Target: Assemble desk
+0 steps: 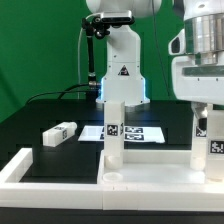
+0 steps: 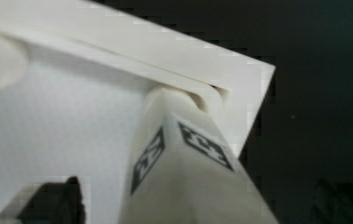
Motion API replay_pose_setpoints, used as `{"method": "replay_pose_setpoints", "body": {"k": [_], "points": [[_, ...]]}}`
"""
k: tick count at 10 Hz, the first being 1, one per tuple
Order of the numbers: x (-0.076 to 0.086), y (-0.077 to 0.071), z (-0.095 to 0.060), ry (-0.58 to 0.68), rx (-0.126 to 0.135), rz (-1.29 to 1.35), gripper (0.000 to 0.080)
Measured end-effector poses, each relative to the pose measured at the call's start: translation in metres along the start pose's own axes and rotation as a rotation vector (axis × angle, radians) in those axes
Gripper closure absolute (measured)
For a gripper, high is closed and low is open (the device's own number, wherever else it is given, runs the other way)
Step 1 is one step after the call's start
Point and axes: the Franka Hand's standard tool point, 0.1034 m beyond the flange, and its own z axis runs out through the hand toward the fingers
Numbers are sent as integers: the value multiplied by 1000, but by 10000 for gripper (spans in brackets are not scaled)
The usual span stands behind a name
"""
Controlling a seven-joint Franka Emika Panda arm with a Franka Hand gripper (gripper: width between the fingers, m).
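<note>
The white tabletop slab lies flat at the front of the table. One tagged leg block stands upright on it toward the exterior view's left. A second tagged leg stands at its corner on the exterior view's right, directly under my gripper. In the wrist view this leg runs between my dark fingers down to the tabletop's corner. A gap shows on each side of it, so my gripper is open around the leg. A third leg block lies loose on the black table.
The marker board lies flat behind the tabletop. The long white border rail runs along the front and the exterior view's left. The robot base stands at the back, with a black cable beside it.
</note>
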Motion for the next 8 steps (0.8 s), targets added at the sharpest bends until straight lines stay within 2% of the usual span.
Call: {"method": "replay_pose_setpoints", "body": {"k": [1, 5, 7, 8], "points": [[-2, 1, -1, 25, 32, -77, 151], [0, 4, 1, 32, 17, -350, 150], [-2, 0, -1, 55, -5, -712, 150], [-2, 1, 0, 55, -5, -682, 150]]}}
